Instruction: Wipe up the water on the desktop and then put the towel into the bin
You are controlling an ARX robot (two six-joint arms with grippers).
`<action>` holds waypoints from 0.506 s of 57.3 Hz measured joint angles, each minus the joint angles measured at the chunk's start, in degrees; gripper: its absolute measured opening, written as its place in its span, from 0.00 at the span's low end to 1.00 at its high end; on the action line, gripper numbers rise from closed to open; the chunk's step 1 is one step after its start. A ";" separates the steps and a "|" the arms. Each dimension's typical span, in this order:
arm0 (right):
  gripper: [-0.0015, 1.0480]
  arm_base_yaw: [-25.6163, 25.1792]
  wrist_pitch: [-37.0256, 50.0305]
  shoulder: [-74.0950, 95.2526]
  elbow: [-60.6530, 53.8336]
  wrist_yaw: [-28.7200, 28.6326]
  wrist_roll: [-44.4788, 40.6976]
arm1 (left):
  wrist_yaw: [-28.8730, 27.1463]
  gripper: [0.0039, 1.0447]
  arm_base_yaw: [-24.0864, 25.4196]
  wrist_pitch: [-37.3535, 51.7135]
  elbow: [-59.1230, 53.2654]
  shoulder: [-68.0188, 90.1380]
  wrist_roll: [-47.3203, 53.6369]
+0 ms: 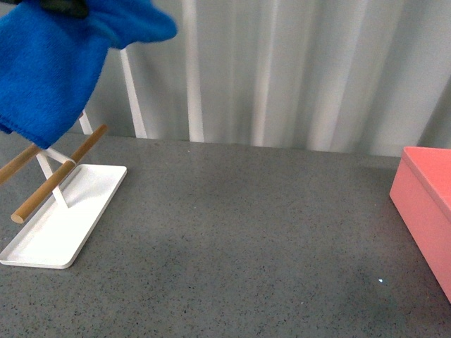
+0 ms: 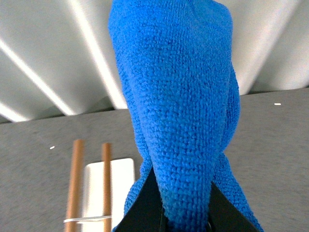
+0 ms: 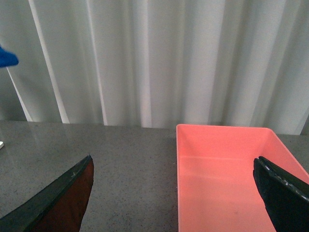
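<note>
The bright blue towel [image 1: 49, 70] hangs in the air at the far left, above the white tray. My left gripper [image 2: 183, 215] is shut on it, its dark fingers [image 2: 145, 208] pinching the cloth's upper fold. The towel [image 2: 178, 96] fills the middle of the left wrist view. The salmon-pink bin [image 1: 430, 204] stands at the right edge of the dark grey desktop [image 1: 246, 232]. My right gripper [image 3: 173, 169] hovers open short of the bin, holding nothing. I can make out no water on the desktop, only a tiny bright speck [image 1: 380, 282].
A flat white tray [image 1: 63, 225] with two wooden rods [image 1: 56, 184] on a white stand sits at the left, under the towel. A pale pleated curtain [image 1: 282, 70] closes off the back of the desktop.
</note>
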 joint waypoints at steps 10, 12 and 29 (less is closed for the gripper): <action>0.93 0.00 0.00 0.00 0.00 -0.02 -0.02 | 6.23 0.05 -8.61 5.46 -7.15 -3.41 -1.60; 0.93 0.00 0.00 0.00 0.00 -0.02 0.00 | 6.95 0.05 -10.14 6.88 -8.52 -3.48 -1.77; 0.93 0.00 0.00 0.00 0.00 0.00 0.00 | 15.72 0.05 -19.23 22.43 -19.82 1.44 -1.75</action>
